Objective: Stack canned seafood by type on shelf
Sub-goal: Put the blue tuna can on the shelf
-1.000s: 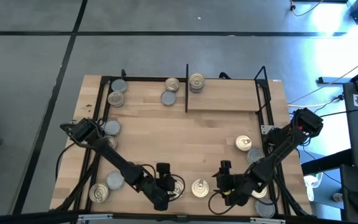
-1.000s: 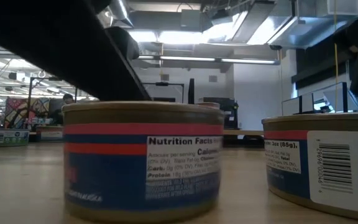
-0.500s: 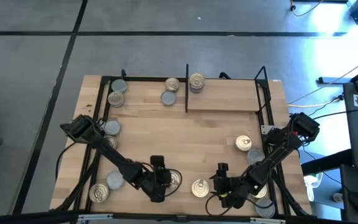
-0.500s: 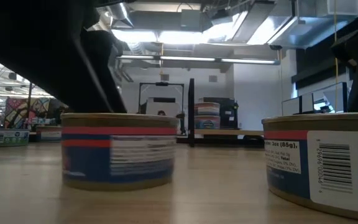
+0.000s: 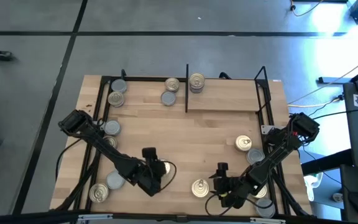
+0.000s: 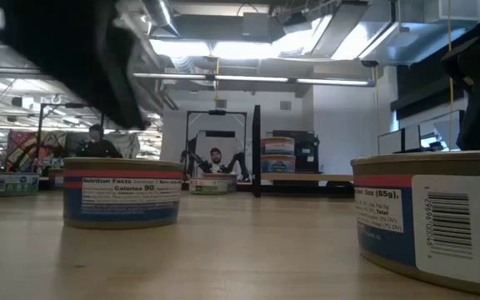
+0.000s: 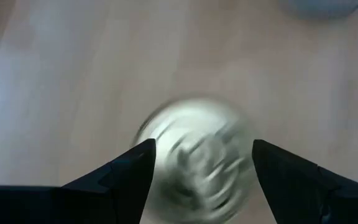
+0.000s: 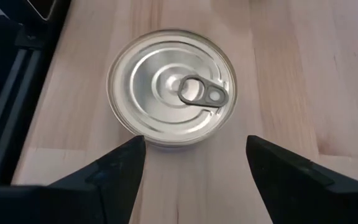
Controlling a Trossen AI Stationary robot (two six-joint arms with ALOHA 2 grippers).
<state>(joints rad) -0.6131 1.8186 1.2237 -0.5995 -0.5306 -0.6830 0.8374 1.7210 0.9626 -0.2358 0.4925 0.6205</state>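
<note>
Barely begun: few tins on shelf upper centre, rest scattered; left end effector empty over tin, right end effector wide.

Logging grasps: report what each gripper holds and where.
Left gripper holds nothing; it is part open above a tin. Right gripper holds nothing; it is open over a pull-tab tin.
</note>
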